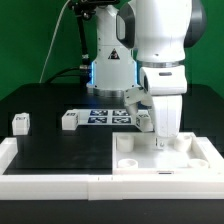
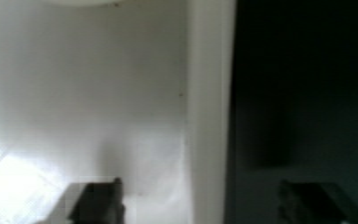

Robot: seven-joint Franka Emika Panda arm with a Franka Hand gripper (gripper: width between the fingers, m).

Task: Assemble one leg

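Exterior view: leg seen upright on black table, just beside marker board; look-alike block stood further toward exterior view's left. Gripper hangs low over white tray, well apart from both. Pincer is partly open: fingertips apart in wrist view. Risk judged: tray could be shoved by misaligned descent, or leg tipped by off-centre grasp.

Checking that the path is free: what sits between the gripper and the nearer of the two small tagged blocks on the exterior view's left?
In the exterior view, the marker board lies between that leg and the gripper.
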